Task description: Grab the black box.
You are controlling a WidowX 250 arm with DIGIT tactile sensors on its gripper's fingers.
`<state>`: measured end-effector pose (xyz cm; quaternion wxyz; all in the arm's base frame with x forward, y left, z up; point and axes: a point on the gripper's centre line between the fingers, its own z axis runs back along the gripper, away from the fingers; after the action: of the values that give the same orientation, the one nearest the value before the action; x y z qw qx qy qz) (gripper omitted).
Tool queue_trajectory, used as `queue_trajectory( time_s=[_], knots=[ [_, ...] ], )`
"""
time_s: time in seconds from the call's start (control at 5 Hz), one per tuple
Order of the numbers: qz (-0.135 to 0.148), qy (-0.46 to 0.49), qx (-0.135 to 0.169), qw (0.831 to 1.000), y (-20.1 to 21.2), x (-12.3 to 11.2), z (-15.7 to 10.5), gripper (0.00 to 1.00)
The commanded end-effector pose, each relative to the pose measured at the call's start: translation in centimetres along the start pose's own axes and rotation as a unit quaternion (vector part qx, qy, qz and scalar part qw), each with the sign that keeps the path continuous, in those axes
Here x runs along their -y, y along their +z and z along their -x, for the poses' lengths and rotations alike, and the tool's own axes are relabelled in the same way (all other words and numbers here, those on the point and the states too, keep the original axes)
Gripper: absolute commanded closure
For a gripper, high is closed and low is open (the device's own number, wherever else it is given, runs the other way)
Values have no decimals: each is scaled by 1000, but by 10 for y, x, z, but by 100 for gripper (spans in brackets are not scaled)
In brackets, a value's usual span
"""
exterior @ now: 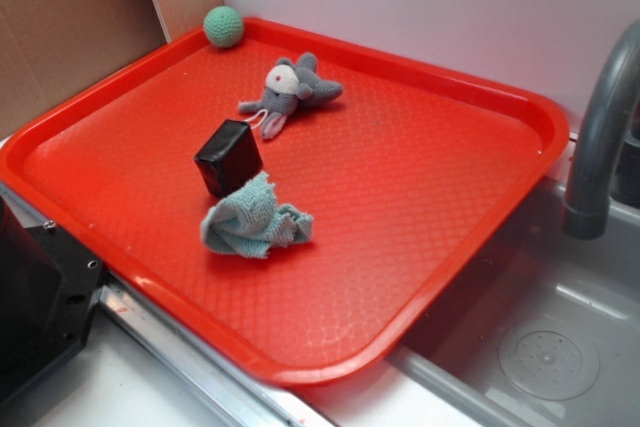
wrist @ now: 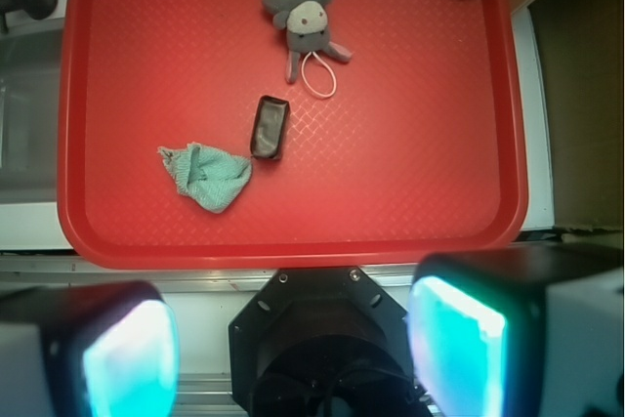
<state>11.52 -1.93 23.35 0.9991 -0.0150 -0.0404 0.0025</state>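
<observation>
Up over the tray's near edge, the hand (wrist: 293, 349) is hanging wide open, black box (wrist: 270, 128) lying lengthwise straight ahead.

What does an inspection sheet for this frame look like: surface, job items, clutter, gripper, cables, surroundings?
Surface: red tray, textured, beside a sink.
Job's things: black box, standing on the tray, its lower corner against the cloth, free of the gripper.
Clutter: crumpled teal cloth; grey plush mouse behind the box; green knitted ball at the far corner.
Gripper: gripper open, high over the tray's near edge, holding nothing.
Cables: nothing seen.
Surroundings: grey faucet and sink basin to the right; black robot arm base at lower left; cardboard behind.
</observation>
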Motion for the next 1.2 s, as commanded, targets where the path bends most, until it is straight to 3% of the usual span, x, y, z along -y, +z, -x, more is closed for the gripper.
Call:
queue_trajectory(
  time_s=[0.0, 0.2, 0.4, 0.6, 1.0],
  knots=[
    [0, 0, 0, 1000, 0, 0, 0, 0],
    [23, 108, -15, 994, -52, -4, -24, 0],
    [48, 179, 49, 982, -93, 14, -50, 0],
    [81, 255, 3, 963, -136, 21, -68, 0],
    [38, 201, -34, 978, -194, 12, -91, 0]
  ],
)
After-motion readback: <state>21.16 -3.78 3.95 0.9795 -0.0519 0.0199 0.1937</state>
